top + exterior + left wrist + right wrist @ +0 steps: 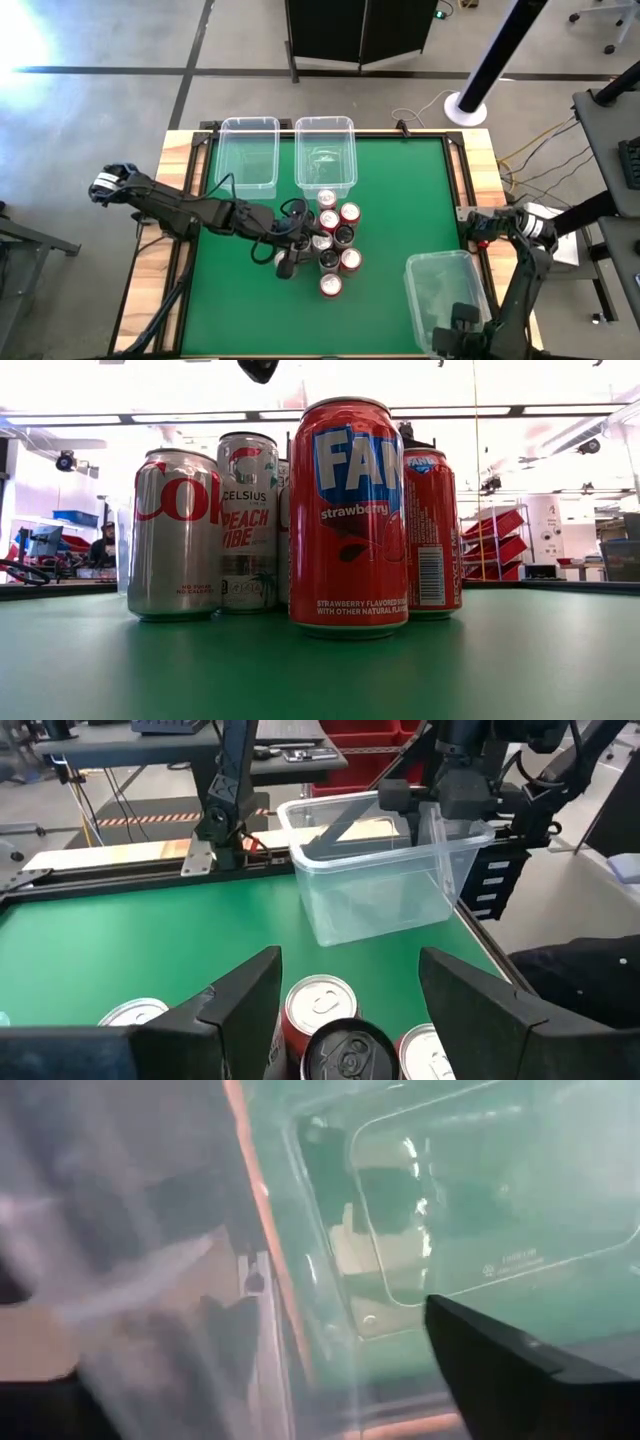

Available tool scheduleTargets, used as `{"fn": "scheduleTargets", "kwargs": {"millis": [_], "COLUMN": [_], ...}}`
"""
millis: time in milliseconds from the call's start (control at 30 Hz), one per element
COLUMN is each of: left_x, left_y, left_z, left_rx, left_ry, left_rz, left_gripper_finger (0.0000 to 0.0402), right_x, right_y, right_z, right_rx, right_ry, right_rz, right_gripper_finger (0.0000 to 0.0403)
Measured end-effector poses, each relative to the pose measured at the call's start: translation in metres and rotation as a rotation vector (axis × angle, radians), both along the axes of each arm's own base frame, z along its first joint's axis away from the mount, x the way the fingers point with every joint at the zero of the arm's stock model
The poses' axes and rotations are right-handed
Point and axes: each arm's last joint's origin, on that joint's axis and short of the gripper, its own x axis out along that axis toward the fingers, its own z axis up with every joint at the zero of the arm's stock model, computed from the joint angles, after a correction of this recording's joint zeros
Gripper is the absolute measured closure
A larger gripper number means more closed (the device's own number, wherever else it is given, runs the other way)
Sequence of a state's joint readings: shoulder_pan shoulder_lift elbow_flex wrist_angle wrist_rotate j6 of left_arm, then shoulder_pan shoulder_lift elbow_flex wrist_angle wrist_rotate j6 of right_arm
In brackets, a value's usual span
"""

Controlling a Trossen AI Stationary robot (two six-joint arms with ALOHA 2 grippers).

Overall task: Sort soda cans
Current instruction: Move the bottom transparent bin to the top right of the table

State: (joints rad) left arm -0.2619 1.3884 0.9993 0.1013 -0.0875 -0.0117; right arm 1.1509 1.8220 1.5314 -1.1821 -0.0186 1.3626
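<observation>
Cans (335,245): bunched upright mid-table, touching or nearly so, none yet in any bin; mixed red, dark and silver, so sorting barely begun, judging by the layout.
Front of the bunch, low view: red strawberry can (348,520) nearest the camera, silver cola can (175,530) and pale peach can (250,520) behind and beside it; upright, which leaves the sides free for a sideways grasp.
Left gripper (298,248): reached in from the left to the edge of the bunch, low over the table (400,200).
Left fingers (240,1010): spread wide, holding nothing; opened enough to take one can's width.
Target, as a judgement: dark-topped can (345,1050) closest between the fingers, red-topped can (320,1005) just beyond it; which of the two is meant, not clear.
Risk: neighbours pressed close, so little room for a finger to slip between; likely to nudge or tip the next can on closing.
Right gripper (462,320): at the table's near right corner, on the near bin (440,256).
Right fingers: astride the bin's wall and open around it, seen from the left wrist camera; probably to steady or drag the bin within reach of a drop.
Far bins (248,125) (325,122): side by side along the far edge, apart from the near bin; open tops up, ready as separate destinations, presumably one per kind.
Next need: close gently on one can, lift straight up clear of the others before carrying.
</observation>
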Motion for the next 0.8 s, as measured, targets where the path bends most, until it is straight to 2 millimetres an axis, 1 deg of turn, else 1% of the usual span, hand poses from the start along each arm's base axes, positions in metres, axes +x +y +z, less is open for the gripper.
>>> {"fn": "scheduleTargets", "kwargs": {"millis": [67, 200, 267, 300, 333, 433, 533, 633, 800], "left_x": [0.0, -0.001, -0.001, -0.001, -0.001, -0.002, -0.005, -0.008, -0.014], "left_y": [-0.001, -0.002, -0.002, -0.002, -0.001, -0.004, -0.01, -0.018, -0.033], "left_z": [0.0, 0.001, 0.001, 0.001, 0.001, 0.0, -0.003, -0.008, -0.01], "left_rx": [0.021, 0.054, 0.067, 0.074, 0.077, 0.074, 0.047, 0.034, 0.056], "left_ry": [-0.007, -0.016, -0.017, -0.018, -0.018, -0.009, 0.027, 0.06, 0.06], "left_rz": [-0.01, -0.022, -0.026, -0.026, -0.024, -0.027, -0.038, -0.057, -0.053], "left_gripper_finger": [0.018, 0.018, 0.018, 0.018, 0.018, 0.018, 0.018, 0.018, 0.018], "right_x": [0.006, 0.025, 0.034, 0.037, 0.041, 0.053, 0.057, 0.062, 0.067], "right_y": [-0.004, -0.018, -0.031, -0.041, -0.051, -0.084, -0.118, -0.149, -0.199], "right_z": [0.002, 0.007, 0.014, 0.021, 0.027, 0.048, 0.067, 0.086, 0.105], "right_rx": [0.001, -0.006, -0.024, -0.05, -0.079, -0.13, -0.223, -0.285, -0.312], "right_ry": [-0.001, -0.002, -0.009, -0.012, -0.018, -0.034, -0.036, -0.098, -0.155], "right_rz": [0.022, 0.084, 0.127, 0.137, 0.139, 0.133, 0.16, 0.194, 0.257], "right_gripper_finger": [0.0183, 0.029, 0.0345, 0.0369, 0.038, 0.0388, 0.0392, 0.0392, 0.0393]}}
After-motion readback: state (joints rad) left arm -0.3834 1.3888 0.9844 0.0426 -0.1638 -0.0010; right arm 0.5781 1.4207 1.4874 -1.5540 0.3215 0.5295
